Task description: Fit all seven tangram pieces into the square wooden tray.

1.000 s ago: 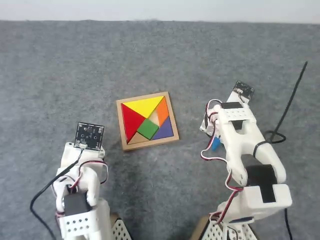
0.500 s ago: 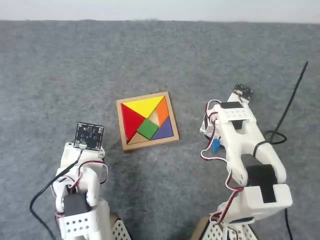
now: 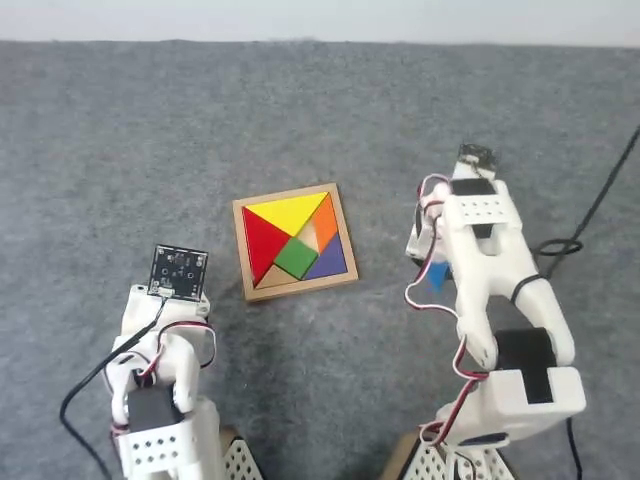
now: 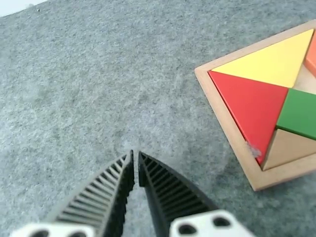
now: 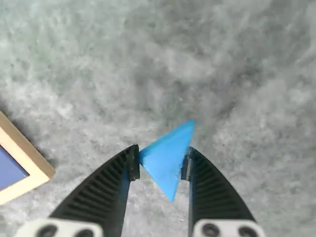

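Note:
The square wooden tray (image 3: 243, 250) lies mid-table with yellow (image 3: 288, 212), red (image 3: 262, 245), green (image 3: 296, 259), orange (image 3: 328, 222) and purple (image 3: 328, 264) pieces in it. A pale patch (image 3: 312, 238) shows at its centre. A blue triangle (image 5: 168, 157) sits between the fingers of my right gripper (image 5: 160, 162), which is shut on it over the mat, right of the tray; the blue triangle (image 3: 436, 278) peeks out beside that arm. My left gripper (image 4: 134, 159) is shut and holds nothing, near the tray's (image 4: 223, 117) left side.
Grey felt covers the whole table. A black cable (image 3: 590, 215) runs along the right edge behind the right arm. A corner of the tray (image 5: 22, 177) lies close to the right gripper. Open mat stretches beyond the tray.
The right arm has shifted a little away from its base, carrying the blue triangle with it. The left arm and the tray have not moved.

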Controlling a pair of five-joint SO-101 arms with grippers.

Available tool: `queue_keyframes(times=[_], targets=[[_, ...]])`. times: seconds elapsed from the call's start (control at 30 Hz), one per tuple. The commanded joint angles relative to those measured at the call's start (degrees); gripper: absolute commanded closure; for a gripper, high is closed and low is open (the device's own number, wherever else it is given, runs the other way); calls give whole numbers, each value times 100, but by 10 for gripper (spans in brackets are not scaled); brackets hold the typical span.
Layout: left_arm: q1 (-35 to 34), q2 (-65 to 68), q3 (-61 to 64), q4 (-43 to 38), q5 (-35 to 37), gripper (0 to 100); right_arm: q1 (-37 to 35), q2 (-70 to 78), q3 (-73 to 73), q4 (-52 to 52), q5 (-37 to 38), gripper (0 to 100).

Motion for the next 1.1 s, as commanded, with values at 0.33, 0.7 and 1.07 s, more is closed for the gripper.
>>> queue_keyframes(times=[0.33, 0.7, 1.07], targets=[[-26, -123, -101, -149, 0, 986, -1341, -31, -1319, -505, 3358, 914], [-44, -123, -101, -149, 0, 986, -2712, 479, -1327, -2220, 4176, 916], [-18, -123, -101, -149, 0, 986, -2844, 1244, -1758, -2712, 4211, 914]])
